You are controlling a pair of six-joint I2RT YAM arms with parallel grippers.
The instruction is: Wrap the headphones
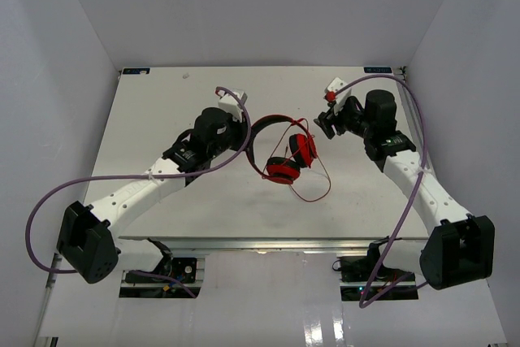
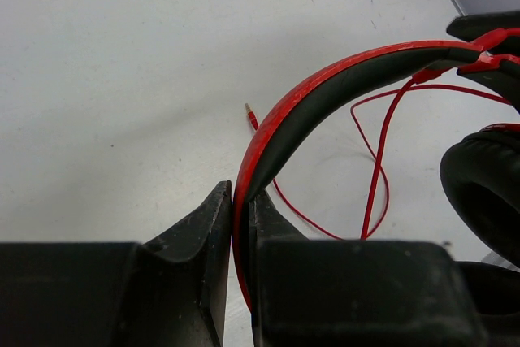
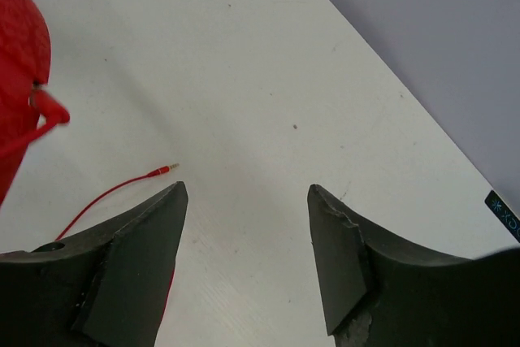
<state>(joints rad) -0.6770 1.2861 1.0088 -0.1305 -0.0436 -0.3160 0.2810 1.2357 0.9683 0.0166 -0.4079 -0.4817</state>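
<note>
We find the left pincer (image 2: 241, 201) pinching the headband (image 2: 325, 95) of the headphones (image 1: 286, 166); both fingers are pressed onto the band, one on its red outer face, the other on its black inner lining. From this grip the headband arcs up and away to the pincer's right; it ends by a black ear pad (image 2: 483, 184) at the edge of the wrist view. The thin red cord (image 2: 375, 168) runs loose beyond the pincer, behind the band; its plug (image 2: 249, 110) lies on the worktop (image 1: 162, 111) straight ahead of the fingertips, apart from them.

We find the right pincer (image 3: 248, 194) spread wide; nothing sits between its fingers, and only bare worktop shows in the gap. In its wrist view a red cup (image 3: 16, 62) stands far to this pincer's left; the plug end of the cord lies ahead of its left finger, not touching it.

From overhead, the headphones hang between the two pincers; the two cups sit close together at the end of the band farthest from the left pincer; the right pincer stands near them but apart. A loop of cord spreads from the cups toward the arm bases. The cups hang clear of the worktop.
</note>
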